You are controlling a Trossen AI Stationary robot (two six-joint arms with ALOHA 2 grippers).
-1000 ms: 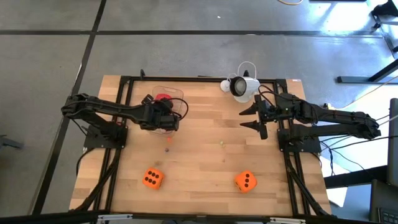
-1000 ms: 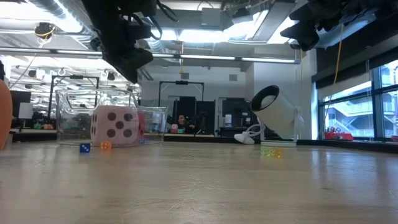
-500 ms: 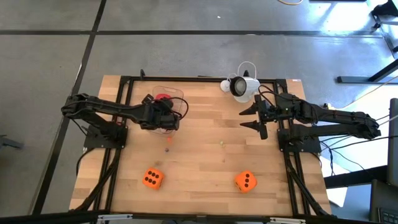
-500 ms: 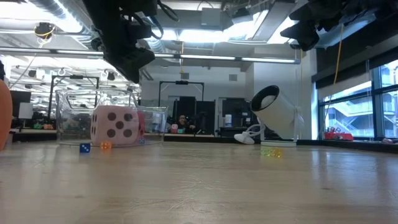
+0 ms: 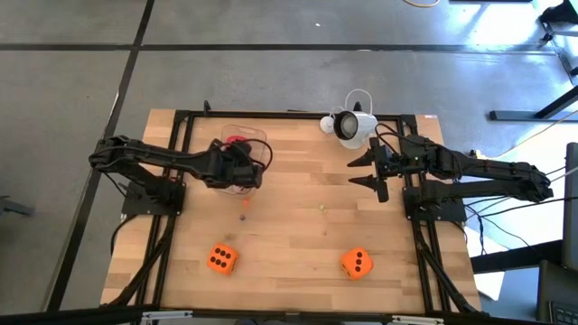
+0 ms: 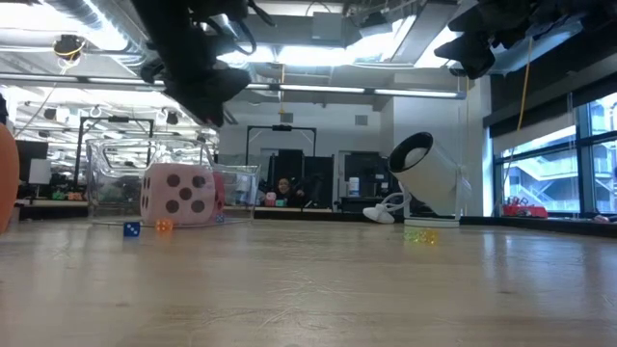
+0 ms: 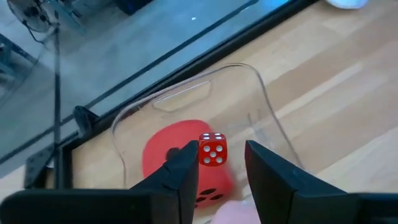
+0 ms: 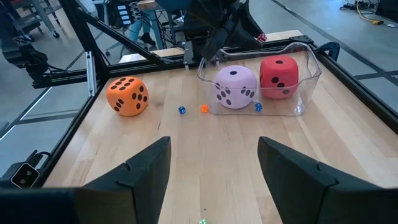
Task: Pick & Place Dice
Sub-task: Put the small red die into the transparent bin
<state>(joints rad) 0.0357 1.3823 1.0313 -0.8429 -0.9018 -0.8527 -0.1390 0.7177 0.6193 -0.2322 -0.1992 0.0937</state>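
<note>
The left gripper (image 7: 216, 163) hangs over a clear plastic bin (image 8: 292, 99), its fingers parted around a small red die (image 7: 212, 150), though contact cannot be told. Inside the bin sit the pink die (image 8: 235, 87) and the red die (image 8: 279, 77). Two orange dice (image 5: 221, 259) rest near the table's front edge. The right gripper (image 5: 376, 171) waits spread wide, well apart.

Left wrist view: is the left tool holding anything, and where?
Not clamped: a small red die sits between the open fingertips of the left tool, touching only one, above the clear bin.
</note>
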